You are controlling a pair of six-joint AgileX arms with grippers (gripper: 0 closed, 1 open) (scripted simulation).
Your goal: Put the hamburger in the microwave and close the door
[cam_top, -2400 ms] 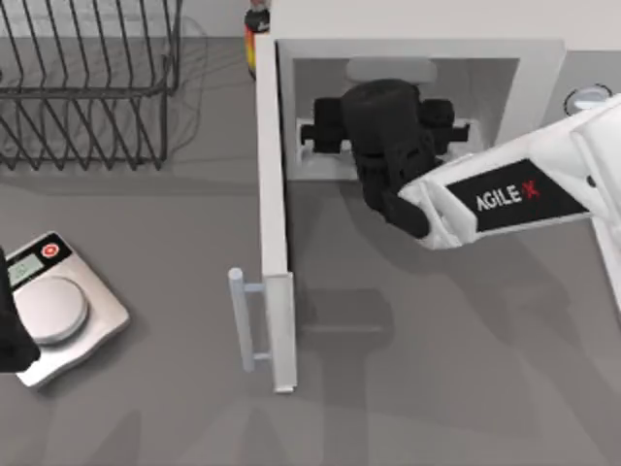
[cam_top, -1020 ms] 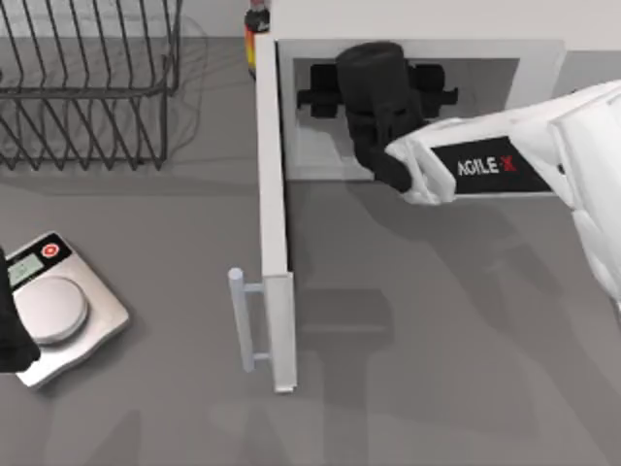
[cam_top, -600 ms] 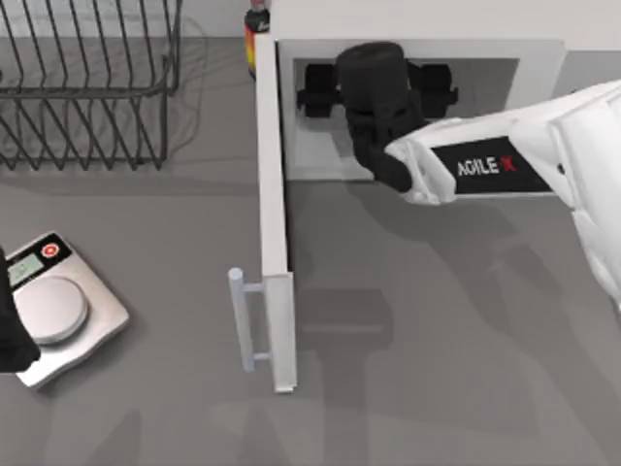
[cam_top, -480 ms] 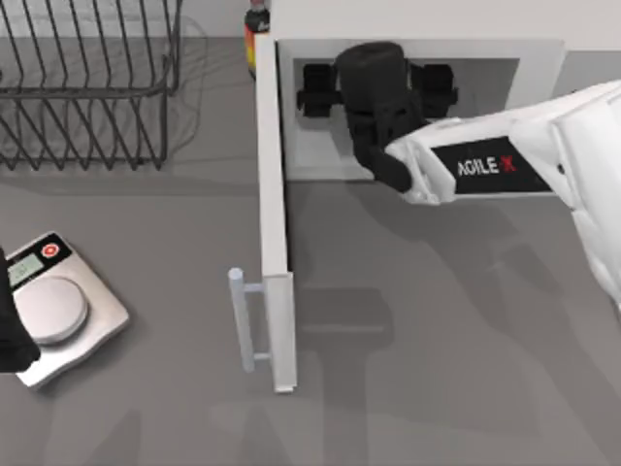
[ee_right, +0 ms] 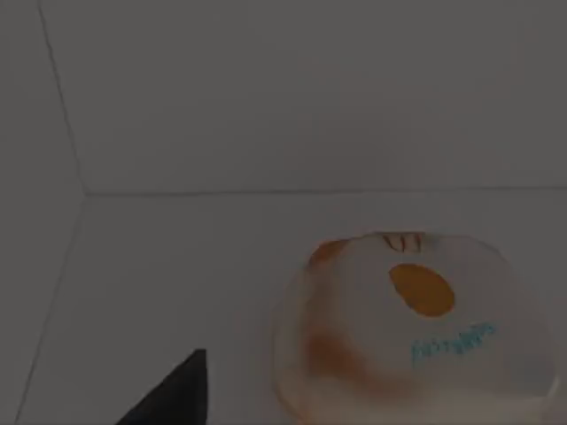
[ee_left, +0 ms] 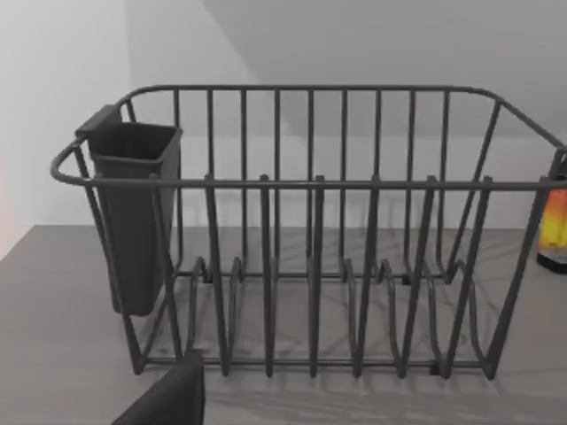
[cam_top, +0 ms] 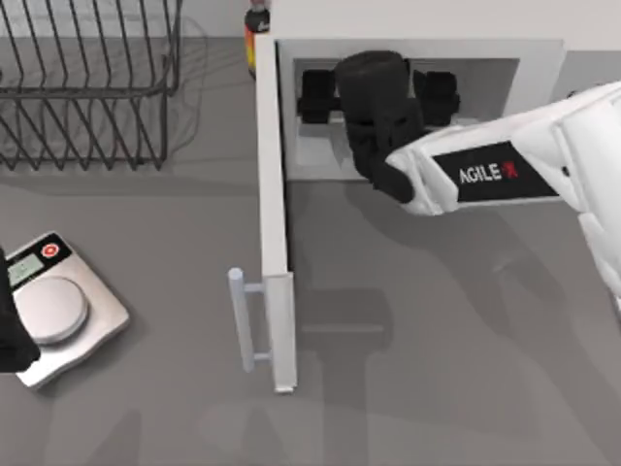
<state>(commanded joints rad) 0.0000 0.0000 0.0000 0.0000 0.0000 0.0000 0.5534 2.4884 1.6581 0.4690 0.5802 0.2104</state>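
White casing of the microwave (cam_top: 417,19) stands at the far middle of the grey worktop (cam_top: 437,369), its cavity open toward the viewer. The door (cam_top: 274,223) is swung fully out, edge-on from above, its bar handle (cam_top: 239,320) facing the left side of the worktop. The right gripper (cam_top: 376,92) reaches into the cavity mouth, its fingers spread wide apart and gripping nothing. In the right wrist view the hamburger (ee_right: 412,328) lies on the cavity floor, near the back wall and clear of the finger (ee_right: 173,394) seen at the frame edge. The left gripper (cam_top: 10,335) is parked at the left edge of the worktop beside a kitchen scale (cam_top: 53,306); whether it is open cannot be told. A wire dish rack (ee_left: 310,239) stands at far left, a bottle (cam_top: 255,34) between it and the microwave.
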